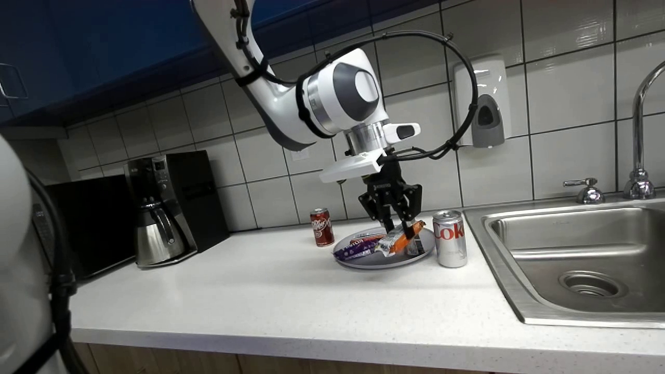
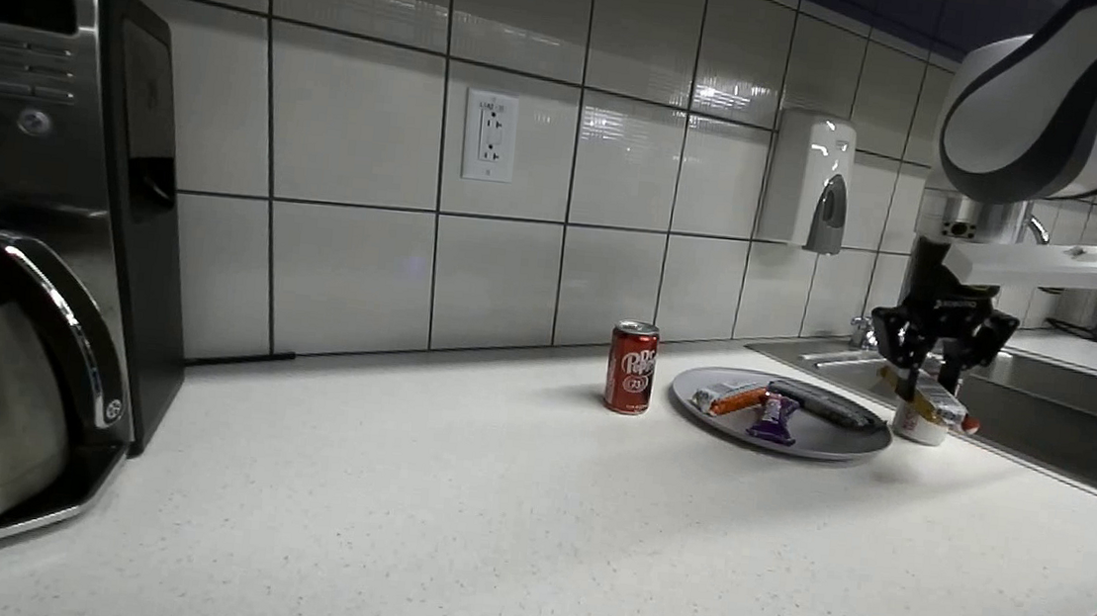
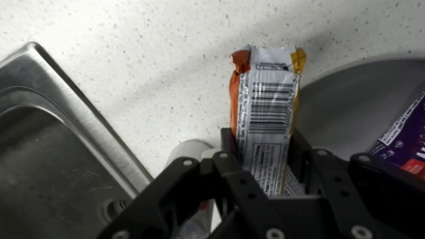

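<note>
My gripper point(image 3: 262, 141) is shut on a snack bar in a silver, orange and yellow wrapper point(image 3: 270, 106), its fingers gripping the long sides. In an exterior view the bar point(image 2: 945, 407) hangs above the counter, in front of a silver Coke can point(image 1: 451, 244). Beneath and beside it lies a grey plate point(image 2: 834, 452). On that plate are a purple wrapped bar point(image 2: 774, 419), an orange and white one point(image 2: 731, 397) and a dark one point(image 2: 828, 406). The wrist view shows the held bar beside the plate's edge, its near end hidden by the gripper.
A red Dr Pepper can point(image 1: 322, 228) stands near the tiled wall behind the plate. The steel sink point(image 1: 501, 270) with its faucet point(image 1: 639, 156) borders the Coke can. A coffee maker point(image 1: 195, 197) stands at the counter's far end; a soap dispenser point(image 1: 483, 104) hangs on the wall.
</note>
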Controlling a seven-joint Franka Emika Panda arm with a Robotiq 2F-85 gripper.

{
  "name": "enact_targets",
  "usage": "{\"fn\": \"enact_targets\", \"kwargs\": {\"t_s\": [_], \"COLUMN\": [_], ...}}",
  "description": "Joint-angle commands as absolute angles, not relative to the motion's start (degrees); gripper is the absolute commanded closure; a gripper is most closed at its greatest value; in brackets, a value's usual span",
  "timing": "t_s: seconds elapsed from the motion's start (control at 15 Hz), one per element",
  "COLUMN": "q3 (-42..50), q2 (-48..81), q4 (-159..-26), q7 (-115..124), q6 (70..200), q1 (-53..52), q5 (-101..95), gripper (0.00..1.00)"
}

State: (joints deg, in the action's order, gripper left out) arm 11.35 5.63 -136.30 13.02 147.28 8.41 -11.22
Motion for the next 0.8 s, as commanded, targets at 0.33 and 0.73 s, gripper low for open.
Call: {"fn": "enact_targets", "kwargs": {"t_s": [0.33,0.73], "q3": [10.1,9.4], "q2": [15.0,19.8], "q4": [-127.4,-124.2], "q7": [13.8,13.3], "q6": [145.4,145.1], "q1": [5.9,3.7], "q5": [-8.7,-7.1], "gripper": [0.83,0.83]}}
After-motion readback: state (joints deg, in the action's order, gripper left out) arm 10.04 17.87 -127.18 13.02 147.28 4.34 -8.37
